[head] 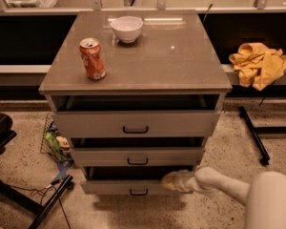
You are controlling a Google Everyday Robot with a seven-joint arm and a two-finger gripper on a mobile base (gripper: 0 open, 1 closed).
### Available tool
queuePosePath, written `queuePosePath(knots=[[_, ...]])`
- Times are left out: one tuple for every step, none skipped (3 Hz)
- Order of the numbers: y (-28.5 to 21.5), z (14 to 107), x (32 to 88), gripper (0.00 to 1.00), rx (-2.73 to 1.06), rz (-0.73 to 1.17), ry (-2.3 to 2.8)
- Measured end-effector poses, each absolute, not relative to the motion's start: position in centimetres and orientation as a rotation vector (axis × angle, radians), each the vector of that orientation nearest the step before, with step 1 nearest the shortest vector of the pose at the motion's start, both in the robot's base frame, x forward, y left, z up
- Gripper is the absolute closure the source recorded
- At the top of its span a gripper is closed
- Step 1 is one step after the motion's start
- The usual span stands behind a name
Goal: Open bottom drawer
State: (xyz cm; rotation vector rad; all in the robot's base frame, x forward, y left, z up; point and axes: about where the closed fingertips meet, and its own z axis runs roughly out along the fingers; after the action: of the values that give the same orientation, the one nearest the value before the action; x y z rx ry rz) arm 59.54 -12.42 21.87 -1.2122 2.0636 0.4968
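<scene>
1. Camera view, the step in hand: the bottom drawer (pixel 109 187) of the cabinet (pixel 214 109) stands a little way out, with a dark gap showing above its front, and its front sits forward of the middle drawer (pixel 100 156) above it. I judge that the pull is finished, though only a narrow strip of the interior is exposed.

2. Camera view, the hand: the hand (pixel 174 180) is low at the cabinet's right side, at the top edge of the bottom drawer's front, and the white arm (pixel 214 181) reaches in from the lower right. It looks to be touching or hooked over that top edge. Whether it is spread or pressed together, I cannot tell.

3. Camera view, drawer relative to hand: the drawer's front stretches leftward from the hand. Its small black bar handle (pixel 138 192) lies below and to the left of the hand, near but apart from it, so the hand is not on the handle.

4. Camera view, what the next move calls for: moving the hand away to the right, off the drawer, which stays open. Because the hold is off-centre to the right, the drawer could skew or the hand could slip off.

5. Camera view, surroundings: the top drawer (pixel 95 125) also sits ajar. On the tabletop (pixel 181 66) stand a soda can (pixel 92 59) and a white bowl (pixel 127 28), well clear of the work.
</scene>
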Motion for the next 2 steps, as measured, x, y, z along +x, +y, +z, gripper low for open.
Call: queuePosePath(knots=[[-13.5, 22.5, 57.9, 1.00, -1.207, 0.484, 2.084], [-15.2, 23.9, 52.8, 1.00, -1.218, 0.476, 2.134]])
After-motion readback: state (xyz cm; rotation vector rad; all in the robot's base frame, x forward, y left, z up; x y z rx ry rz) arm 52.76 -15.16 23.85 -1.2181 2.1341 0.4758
